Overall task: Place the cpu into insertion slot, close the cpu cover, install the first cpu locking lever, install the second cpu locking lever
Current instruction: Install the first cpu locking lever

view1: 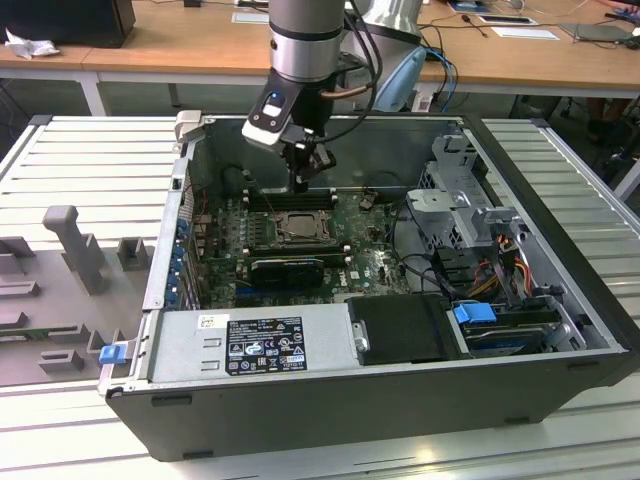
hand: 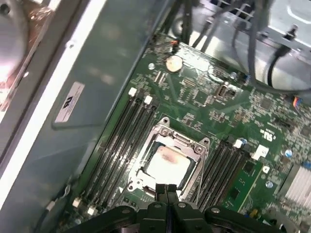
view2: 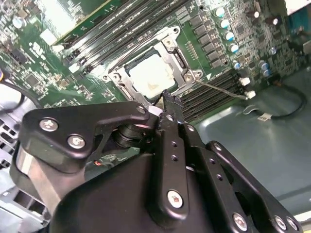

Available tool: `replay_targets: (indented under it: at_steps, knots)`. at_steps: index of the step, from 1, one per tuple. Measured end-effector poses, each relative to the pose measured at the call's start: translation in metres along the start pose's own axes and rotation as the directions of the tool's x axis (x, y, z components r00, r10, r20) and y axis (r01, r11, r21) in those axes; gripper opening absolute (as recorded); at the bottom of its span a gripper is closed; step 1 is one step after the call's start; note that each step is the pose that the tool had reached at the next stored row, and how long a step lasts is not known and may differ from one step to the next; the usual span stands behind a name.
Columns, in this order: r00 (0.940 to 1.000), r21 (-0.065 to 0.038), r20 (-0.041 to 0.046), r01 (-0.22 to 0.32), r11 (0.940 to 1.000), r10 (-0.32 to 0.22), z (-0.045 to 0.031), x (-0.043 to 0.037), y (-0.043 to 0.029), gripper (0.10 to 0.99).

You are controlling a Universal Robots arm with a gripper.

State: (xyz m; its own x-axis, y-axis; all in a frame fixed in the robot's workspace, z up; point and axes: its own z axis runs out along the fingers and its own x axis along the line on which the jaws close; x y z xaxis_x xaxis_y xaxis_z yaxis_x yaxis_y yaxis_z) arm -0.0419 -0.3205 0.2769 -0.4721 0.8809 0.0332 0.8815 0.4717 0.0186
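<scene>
Working at the socket corner w/ clenched gripper (view2: 167, 99); cpu (hand: 167, 165) sits in the insertion slot (view1: 298, 228).
Fingers are pressed together w/ nothing between them, tip hovering well above the cpu cover (view2: 182, 60), which lies flat around the chip; no contact. One thin locking lever (view2: 218, 88) sticks out sideways and seems not hooked. To do this step well, I judge: keep the tip on the wire only, push slowly, no slip onto the chip or small motherboard (hand: 204, 97) parts.

A lab: wooden desks (view1: 180, 45) behind an opened computer case (view1: 350, 410).
</scene>
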Motion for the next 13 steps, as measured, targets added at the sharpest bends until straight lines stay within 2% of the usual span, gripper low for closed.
replay_targets:
  at_steps: [2, 4, 6, 7, 9, 11, 13]
  knots:
    - [0.9998, 0.001, -0.0005, 0.021, 0.9998, -0.021, 0.0003, 0.0001, -0.0003, 0.106]
    - [0.9961, 0.003, -0.0018, 0.088, 0.9961, -0.088, 0.0010, 0.0002, -0.0004, 0.106]
    - [0.9863, 0.005, -0.0034, 0.165, 0.9863, -0.165, 0.0017, 0.0001, -0.0004, 0.106]
    - [0.9785, 0.006, -0.0045, 0.206, 0.9785, -0.206, 0.0018, 0.0001, -0.0004, 0.106]
    - [0.9661, 0.007, -0.0053, 0.258, 0.9661, -0.258, 0.0019, 0.0001, -0.0003, 0.106]
    - [0.9575, 0.008, -0.0058, 0.288, 0.9575, -0.288, 0.0019, 0.0001, -0.0004, 0.106]
    - [0.9417, 0.009, -0.0071, 0.336, 0.9416, -0.336, 0.0020, 0.0001, -0.0004, 0.106]
